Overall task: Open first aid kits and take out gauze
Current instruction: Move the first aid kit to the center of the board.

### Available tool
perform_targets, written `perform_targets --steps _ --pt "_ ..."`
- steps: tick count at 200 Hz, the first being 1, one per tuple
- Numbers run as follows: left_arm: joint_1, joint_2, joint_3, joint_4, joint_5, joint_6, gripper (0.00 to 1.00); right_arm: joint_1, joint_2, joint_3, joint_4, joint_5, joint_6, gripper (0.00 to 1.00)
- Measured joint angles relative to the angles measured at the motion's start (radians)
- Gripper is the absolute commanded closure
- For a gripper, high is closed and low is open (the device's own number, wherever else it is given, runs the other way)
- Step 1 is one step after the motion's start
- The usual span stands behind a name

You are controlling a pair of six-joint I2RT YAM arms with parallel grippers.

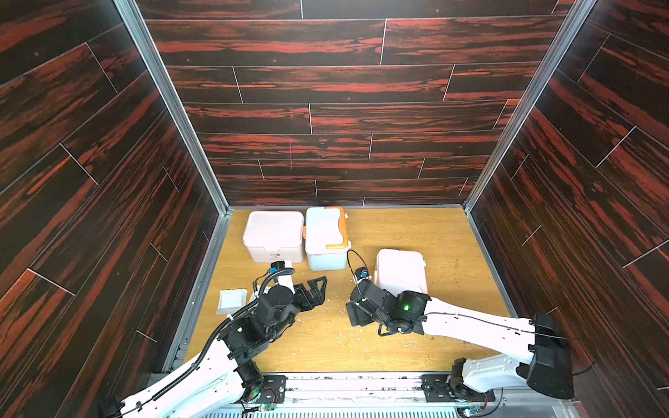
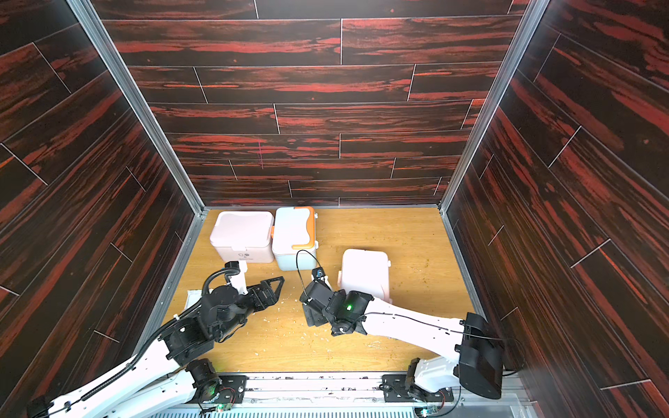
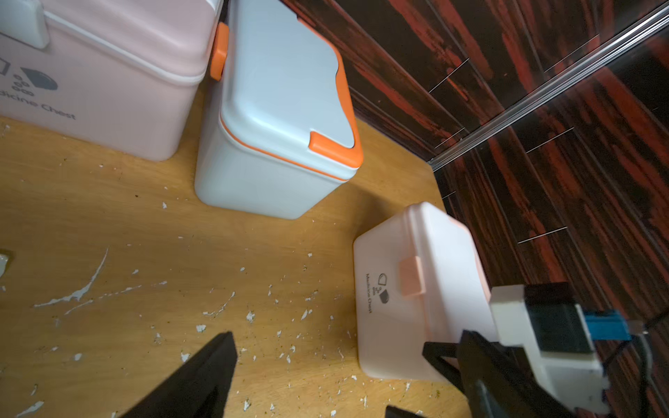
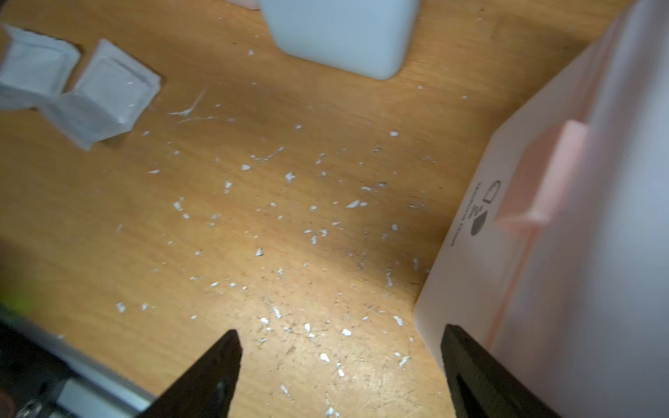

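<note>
Three first aid kits stand shut. A pale pink one [image 1: 273,235] sits at the back left, with the pale blue one with an orange handle [image 1: 325,239] beside it. Another pink one [image 1: 400,269] is further right, its latch [image 4: 543,173] showing in the right wrist view. White gauze packets [image 1: 231,300] [image 4: 112,90] lie on the table at the left, partly under my left arm. My left gripper [image 1: 315,289] [image 3: 347,338] is open over bare table. My right gripper [image 1: 356,315] [image 4: 341,333] is open too, one finger [image 4: 467,362] close by the right pink kit's corner.
White flecks and scratches [image 4: 289,217] litter the wooden table [image 1: 416,231]. Dark wood-patterned walls [image 1: 325,108] close in the left, right and back. A metal rail [image 1: 354,383] with the arm bases runs along the front edge.
</note>
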Motion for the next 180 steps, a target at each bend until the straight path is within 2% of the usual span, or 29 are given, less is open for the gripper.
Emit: perform_targets --steps 47,124,180 --pt "0.001 0.080 0.000 0.040 0.039 0.000 0.00 -0.169 -0.002 -0.059 -0.047 0.057 0.025 0.10" --pt "0.001 0.149 0.039 0.072 0.087 0.006 0.00 -0.519 -0.082 -0.171 -0.032 0.041 -0.019 0.10" --pt "0.001 0.153 0.040 0.085 0.104 0.010 0.00 -0.645 -0.180 -0.220 0.001 -0.022 -0.051 0.07"
